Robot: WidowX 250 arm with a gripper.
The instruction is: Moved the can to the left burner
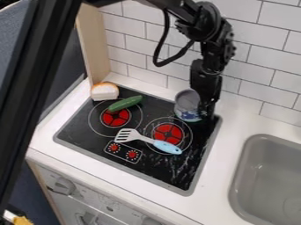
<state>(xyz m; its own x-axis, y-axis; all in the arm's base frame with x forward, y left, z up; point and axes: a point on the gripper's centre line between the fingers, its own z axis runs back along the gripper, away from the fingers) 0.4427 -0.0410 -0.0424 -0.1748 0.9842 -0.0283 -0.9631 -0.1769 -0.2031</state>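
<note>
The can [187, 104], grey above with blue and white near its base, sits behind the right burner [168, 131]. My gripper [206, 112] is right at its side; whether I'm grasping it, I can't tell.

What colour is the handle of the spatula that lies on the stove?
Light blue; the handle shows well in the camera view.

1 can [188, 105] | 1 cucumber [125, 103] | 1 spatula [148, 140] | 1 bread slice [104, 91] | 2 burners [115, 117] | 1 sink [256, 169]
</note>
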